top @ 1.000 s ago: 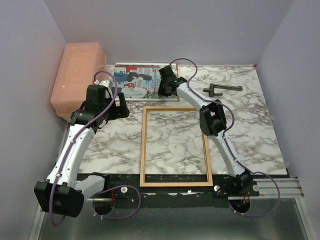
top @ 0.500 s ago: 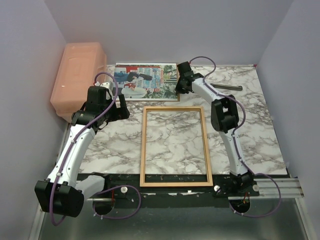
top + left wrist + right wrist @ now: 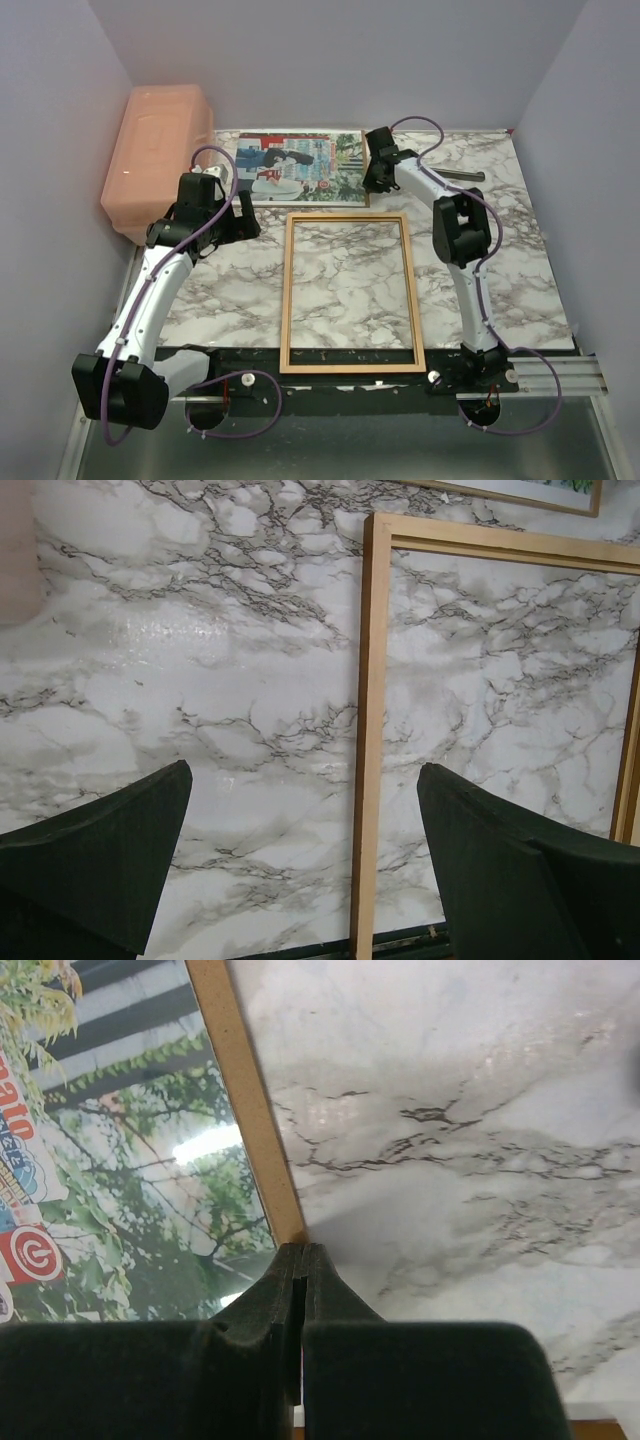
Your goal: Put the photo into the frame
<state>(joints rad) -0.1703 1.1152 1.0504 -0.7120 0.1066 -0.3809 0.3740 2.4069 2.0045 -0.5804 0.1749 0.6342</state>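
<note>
Swinging rightward off the print, the right gripper [image 3: 302,1252] now sits at the right-hand edge of the photo [image 3: 300,165], which has slid a little to the right with its brown backing board [image 3: 245,1100] along the far side of the tabletop [image 3: 500,280]; its jaws are pressed tight together, tips at the board's edge. Just nearer lies the frame [image 3: 287,300], flat, apart from the photo, marble showing through its opening. Over the tabletop beside the frame's left rail hovers the left gripper [image 3: 303,770], jaws spread wide.

Right claw [image 3: 302,1260] has slid the photo [image 3: 300,168] rightward.
</note>
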